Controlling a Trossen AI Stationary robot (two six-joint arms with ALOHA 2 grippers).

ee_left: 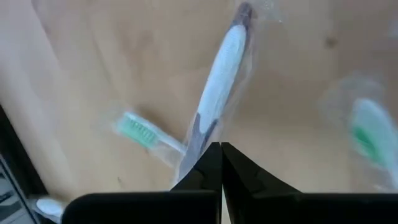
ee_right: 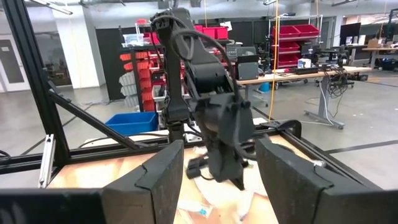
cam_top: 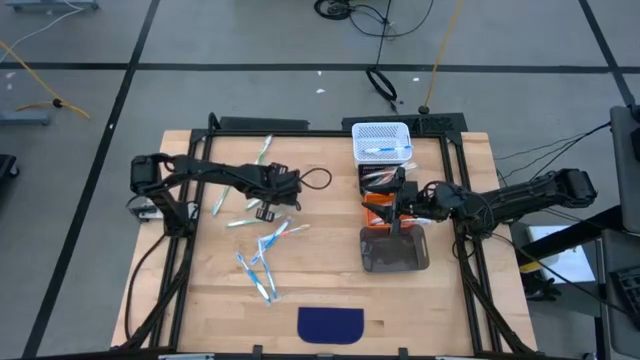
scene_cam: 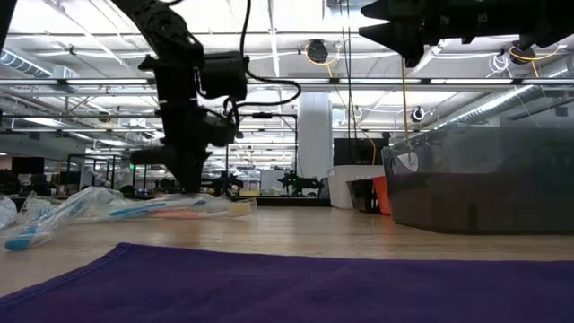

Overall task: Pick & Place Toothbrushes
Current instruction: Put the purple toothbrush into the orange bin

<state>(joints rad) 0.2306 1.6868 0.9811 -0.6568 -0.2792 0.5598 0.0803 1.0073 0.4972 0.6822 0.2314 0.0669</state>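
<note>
Several wrapped toothbrushes (cam_top: 262,262) lie scattered on the wooden table's left half. My left gripper (cam_top: 270,197) stands low among them, fingers pointing down and shut at the end of a white toothbrush (ee_left: 221,68). That toothbrush crosses over a green-bristled one (ee_left: 142,130). In the low view, the left gripper (scene_cam: 193,184) is just above the tabletop, beside lying toothbrushes (scene_cam: 152,208). My right gripper (ee_right: 221,180) is open and hovers over the row of bins (cam_top: 398,207), touching nothing. My left gripper is shut at the white toothbrush's grey handle end (ee_left: 194,149), coming from above. That end runs in behind the fingertips (ee_left: 211,163), which hide the view of it. Whether they pinch the stick, only its clear wrapper, or neither, I cannot tell. The rest slants away over the table.
A row of bins stands right of centre: a white one (cam_top: 381,140) farthest, an orange one (cam_top: 374,213) in the middle, and a dark clear one (cam_top: 395,256) nearest. A blue cloth (cam_top: 331,323) lies at the near edge. A black frame rims the table (cam_top: 180,300).
</note>
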